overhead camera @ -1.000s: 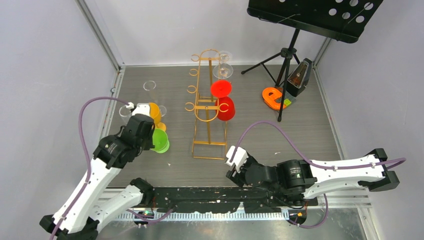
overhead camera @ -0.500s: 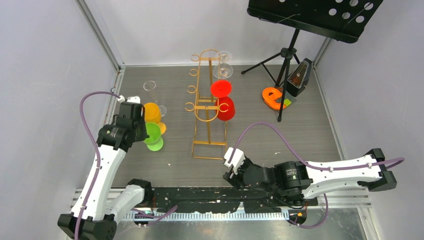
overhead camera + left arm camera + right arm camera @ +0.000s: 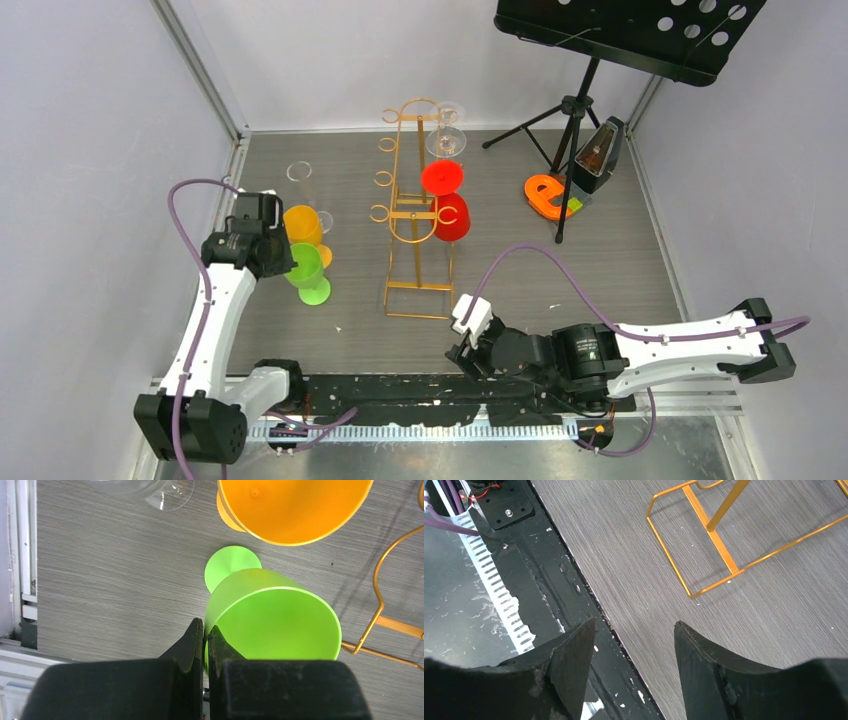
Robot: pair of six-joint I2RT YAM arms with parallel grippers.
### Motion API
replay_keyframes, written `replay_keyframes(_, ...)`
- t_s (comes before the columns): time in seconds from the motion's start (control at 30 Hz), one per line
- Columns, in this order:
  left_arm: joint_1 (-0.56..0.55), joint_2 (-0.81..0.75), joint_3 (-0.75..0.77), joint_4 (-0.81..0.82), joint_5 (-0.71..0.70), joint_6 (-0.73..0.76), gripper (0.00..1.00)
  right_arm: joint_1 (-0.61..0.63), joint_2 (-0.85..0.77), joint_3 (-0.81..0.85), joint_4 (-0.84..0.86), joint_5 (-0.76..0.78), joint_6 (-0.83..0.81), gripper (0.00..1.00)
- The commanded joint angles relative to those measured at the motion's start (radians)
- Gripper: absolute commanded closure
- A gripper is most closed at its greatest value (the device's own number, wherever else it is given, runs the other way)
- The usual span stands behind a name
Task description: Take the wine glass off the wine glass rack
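The gold wire wine glass rack (image 3: 415, 215) stands mid-table, with one red wine glass (image 3: 450, 215) and a clear one (image 3: 446, 140) hanging on its right hooks. My left gripper (image 3: 283, 262) is shut on the rim of a green wine glass (image 3: 307, 268) left of the rack. In the left wrist view the fingers pinch the green glass (image 3: 272, 615) wall at the gripper (image 3: 205, 630), with its foot low over the table. My right gripper (image 3: 462, 335) is open and empty by the front edge; it also shows in the right wrist view (image 3: 634, 630).
An orange wine glass (image 3: 302, 225) and a clear glass (image 3: 299, 172) stand just behind the green one. A black music stand (image 3: 575, 120), a metronome (image 3: 600, 155) and an orange object (image 3: 548, 196) are at the back right. The rack's base (image 3: 714, 535) lies ahead of my right gripper.
My left arm has lowered the green glass a little. The right gripper has hardly moved.
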Motion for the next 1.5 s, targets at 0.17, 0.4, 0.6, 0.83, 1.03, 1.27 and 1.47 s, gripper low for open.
replay_keyframes(0.17, 0.05, 0.053, -0.004, 0.065, 0.046, 0.012, 1.0, 0.001, -0.033, -0.022, 0.056, 0.0, 0.023, 0.33)
replay_keyframes(0.4, 0.051, 0.051, -0.01, 0.073, 0.065, 0.012, 0.79, 0.001, -0.059, -0.031, 0.047, 0.016, 0.037, 0.32)
replay_keyframes(0.6, 0.051, 0.023, 0.011, 0.056, 0.048, 0.011, 0.63, 0.001, -0.079, -0.017, 0.027, 0.053, 0.035, 0.28)
replay_keyframes(0.83, 0.051, -0.059, 0.029, 0.043, 0.025, -0.009, 0.48, 0.002, -0.075, 0.045, -0.031, 0.098, 0.025, 0.26)
replay_keyframes(1.03, 0.051, -0.176, 0.057, 0.035, 0.04, -0.026, 0.41, -0.001, -0.083, 0.13, -0.118, 0.19, 0.041, 0.21)
replay_keyframes(1.27, 0.048, -0.326, 0.027, 0.082, 0.142, -0.016, 0.38, -0.044, -0.124, 0.226, -0.198, 0.276, 0.061, 0.14)
replay_keyframes(1.47, 0.009, -0.424, -0.036, 0.124, 0.235, -0.002, 0.37, -0.227, -0.131, 0.286, -0.202, 0.129, 0.037, 0.13)
